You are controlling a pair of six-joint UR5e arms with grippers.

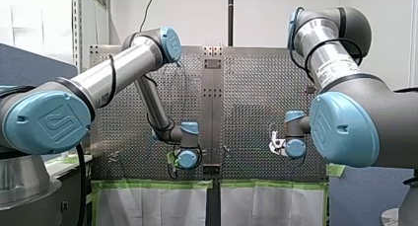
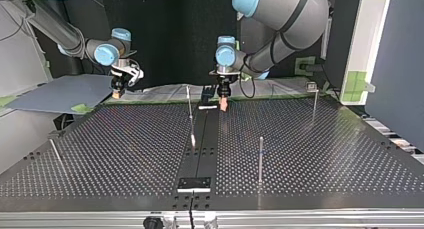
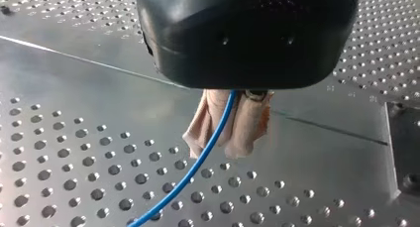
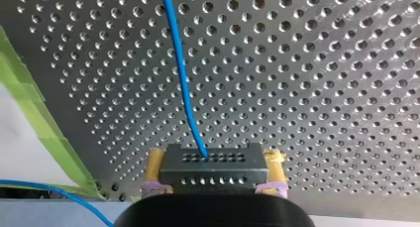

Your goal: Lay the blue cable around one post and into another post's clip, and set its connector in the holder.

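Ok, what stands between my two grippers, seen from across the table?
In the top view, one thin upright post stands between my right gripper and my left gripper, nearer the left. I cannot make out the blue cable between them there.

Silver arms [image 1: 123, 68], blue joint caps [image 1: 49, 122], black cables [image 1: 113, 78]; left gripper [image 3: 221, 146] beige-padded.

On the perforated table [image 2: 125, 139], 4 thin posts [image 2: 260, 159] stand well apart, leaving wide lanes between them to pass through.
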